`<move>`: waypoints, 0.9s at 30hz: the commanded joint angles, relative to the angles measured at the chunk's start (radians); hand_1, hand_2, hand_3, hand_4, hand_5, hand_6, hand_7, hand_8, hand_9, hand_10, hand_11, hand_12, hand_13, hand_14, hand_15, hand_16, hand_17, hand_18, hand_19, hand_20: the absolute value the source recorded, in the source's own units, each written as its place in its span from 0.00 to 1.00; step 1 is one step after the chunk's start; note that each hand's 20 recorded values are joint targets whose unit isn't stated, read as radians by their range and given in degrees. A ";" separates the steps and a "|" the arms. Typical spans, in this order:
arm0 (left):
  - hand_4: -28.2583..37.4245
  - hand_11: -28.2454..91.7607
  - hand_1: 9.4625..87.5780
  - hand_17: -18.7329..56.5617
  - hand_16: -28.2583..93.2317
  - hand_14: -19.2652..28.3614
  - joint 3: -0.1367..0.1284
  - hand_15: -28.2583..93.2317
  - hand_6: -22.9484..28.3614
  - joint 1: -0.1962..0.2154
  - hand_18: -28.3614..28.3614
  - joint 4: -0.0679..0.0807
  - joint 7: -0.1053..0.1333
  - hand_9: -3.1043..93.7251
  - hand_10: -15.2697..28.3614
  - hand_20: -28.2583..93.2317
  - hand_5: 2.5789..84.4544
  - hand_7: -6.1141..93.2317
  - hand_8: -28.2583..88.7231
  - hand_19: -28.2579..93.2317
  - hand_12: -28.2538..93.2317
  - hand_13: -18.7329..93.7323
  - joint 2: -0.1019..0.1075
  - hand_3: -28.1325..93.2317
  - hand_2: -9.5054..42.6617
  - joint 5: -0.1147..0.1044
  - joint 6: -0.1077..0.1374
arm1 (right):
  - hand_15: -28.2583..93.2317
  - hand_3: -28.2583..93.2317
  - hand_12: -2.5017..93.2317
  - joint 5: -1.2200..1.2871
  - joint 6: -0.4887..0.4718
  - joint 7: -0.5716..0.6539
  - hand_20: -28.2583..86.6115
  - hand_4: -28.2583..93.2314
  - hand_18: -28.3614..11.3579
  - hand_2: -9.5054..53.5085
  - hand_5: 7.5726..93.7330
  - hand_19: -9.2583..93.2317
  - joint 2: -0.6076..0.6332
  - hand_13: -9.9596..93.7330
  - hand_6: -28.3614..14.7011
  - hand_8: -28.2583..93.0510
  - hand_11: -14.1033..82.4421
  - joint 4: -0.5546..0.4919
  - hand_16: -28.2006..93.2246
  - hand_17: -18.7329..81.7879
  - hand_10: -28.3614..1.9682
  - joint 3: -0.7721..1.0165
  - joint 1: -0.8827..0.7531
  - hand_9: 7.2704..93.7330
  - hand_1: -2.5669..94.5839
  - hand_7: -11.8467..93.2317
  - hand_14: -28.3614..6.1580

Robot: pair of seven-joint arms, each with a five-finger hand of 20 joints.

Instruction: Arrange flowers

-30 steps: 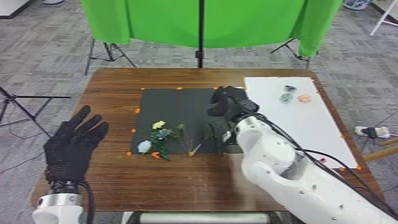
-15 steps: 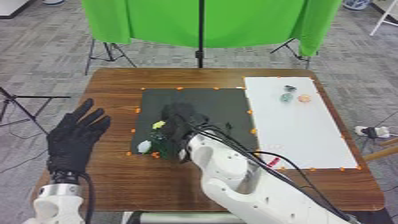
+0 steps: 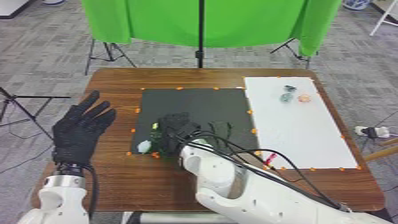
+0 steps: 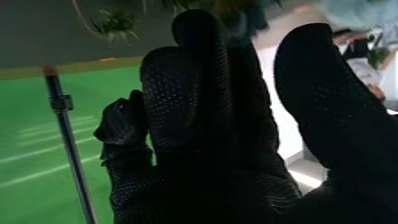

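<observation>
In the head view my right hand (image 3: 180,126) is low over the black mat (image 3: 195,100), covering part of the flower group. Beside it on the left are a yellow flower (image 3: 155,126) and a white flower (image 3: 144,146), with an orange one (image 3: 155,155) nearer the front edge. Thin green stems (image 3: 221,131) lie to its right. In the right wrist view the fingers of my right hand (image 4: 209,115) are mostly straight, the thumb apart, with a green sprig (image 4: 114,22) beyond them. My left hand (image 3: 78,132) is open at the table's left edge.
A white sheet (image 3: 298,125) lies right of the mat, with teal flowers (image 3: 286,97) and a peach one (image 3: 304,98) at its far end and a red item (image 3: 270,159) near its front edge. Cables run along the right arm. A green cloth stands behind the table.
My right hand has moved left and nearer from the mat's far right part, arriving over the flower group. My left hand has shifted slightly to the right and farther up.
</observation>
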 commanded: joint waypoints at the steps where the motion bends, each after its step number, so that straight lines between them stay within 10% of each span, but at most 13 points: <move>1: 0.01 0.44 0.16 0.16 0.17 0.99 0.021 0.68 0.62 -0.016 1.00 0.011 -0.013 0.41 0.81 0.46 0.45 0.20 0.16 0.65 0.33 0.40 0.002 0.89 0.30 0.008 -0.014 | 0.87 0.86 0.24 -0.061 0.058 0.044 0.70 0.00 0.09 0.00 0.69 0.99 -0.001 0.73 0.72 0.13 0.48 0.058 0.35 0.46 0.56 -0.101 0.087 0.80 0.47 0.26 0.51; 14: 0.01 0.44 0.16 0.16 0.17 0.99 0.007 0.68 0.62 0.015 1.00 -0.002 -0.014 0.41 0.81 0.47 0.45 0.20 0.16 0.65 0.33 0.40 0.001 0.89 0.30 0.008 -0.004 | 0.84 0.77 0.32 -0.078 0.365 0.086 0.74 0.00 0.13 0.00 0.94 1.00 0.001 0.85 0.75 0.24 0.40 0.071 0.38 0.55 0.71 -0.172 0.155 1.00 0.61 0.25 0.63; 27: 0.02 0.44 0.16 0.16 0.17 0.99 0.007 0.68 0.62 0.035 1.00 -0.014 0.000 0.41 0.81 0.47 0.45 0.20 0.16 0.65 0.33 0.40 0.007 0.89 0.30 0.002 0.006 | 0.86 0.79 0.35 -0.095 0.118 0.034 0.74 0.00 0.12 0.00 0.94 1.00 -0.004 0.81 0.76 0.24 0.43 0.069 0.39 0.52 0.69 -0.046 0.104 0.97 0.59 0.25 0.59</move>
